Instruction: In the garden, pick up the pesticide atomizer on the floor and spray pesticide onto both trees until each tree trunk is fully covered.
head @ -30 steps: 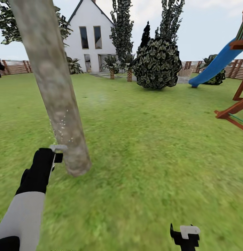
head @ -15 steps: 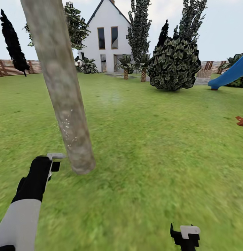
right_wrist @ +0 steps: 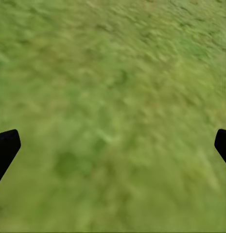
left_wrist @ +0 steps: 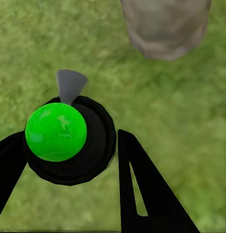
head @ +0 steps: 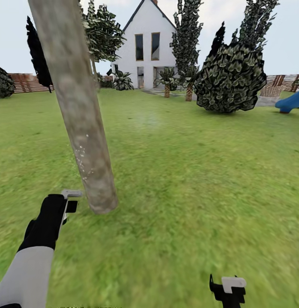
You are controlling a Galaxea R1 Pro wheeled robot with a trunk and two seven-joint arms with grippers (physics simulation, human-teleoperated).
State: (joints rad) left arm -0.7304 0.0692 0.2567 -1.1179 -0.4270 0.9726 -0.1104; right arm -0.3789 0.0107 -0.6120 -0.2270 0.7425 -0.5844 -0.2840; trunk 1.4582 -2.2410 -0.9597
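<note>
Beside the leaning tree trunk (head: pixel 81 128) on the grass (head: pixel 188 192), spraying time: left gripper (left_wrist: pixel 69 160) squeezed around the green-topped atomizer (left_wrist: pixel 56 131), white specks (head: pixel 83 160) low on the bark, right gripper (right_wrist: pixel 113 145) spread wide and empty, more mist needed higher up next.

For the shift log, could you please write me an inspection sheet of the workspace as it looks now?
Surface: green grass lawn, blurred.
Job's things: tree trunk leaning, white specks on its lower part; atomizer with green top and grey nozzle, between the left gripper's fingers.
Clutter: nothing seen.
Grippers: left gripper shut on the atomizer, beside the trunk base; right gripper open, over bare grass.
Cables: nothing seen.
Surroundings: white house, round dark bush, wooden fence, blue slide.
</note>
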